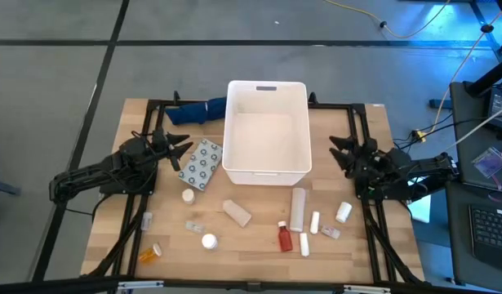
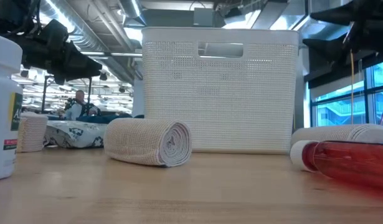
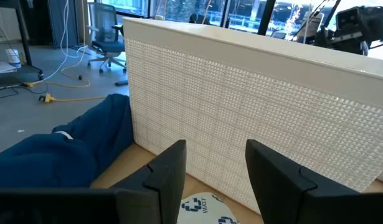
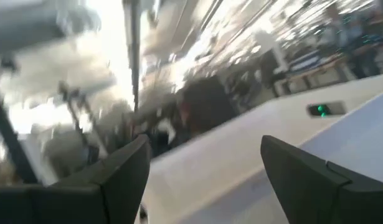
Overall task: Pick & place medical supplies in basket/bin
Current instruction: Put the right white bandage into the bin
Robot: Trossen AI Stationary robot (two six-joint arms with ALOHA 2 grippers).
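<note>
High view: white tub sits mid-counter, far side; interior appears bare, nothing loaded yet. All supplies lie loose on counter nearer the front: grey printed pouch just beside tub's left wall, beige roll, red bottle, white tubes, orange bottle, white bottles.

Left tool hangs above printed pouch, fingers spread part-way, pinching nothing. Right tool beside tub's right wall, fingers spread wide, empty.

Risks, my judgement:
- Printed pouch is puffy and thick; fingers may skate over it w/o purchase, or shove it against tub wall.
- Left tool is close to tub; a descent could clip rim and shift tub.
- Blue cloth behind left corner, not for loading.
- Roll and some bottles lie on sides; a nudge may roll them off.
</note>
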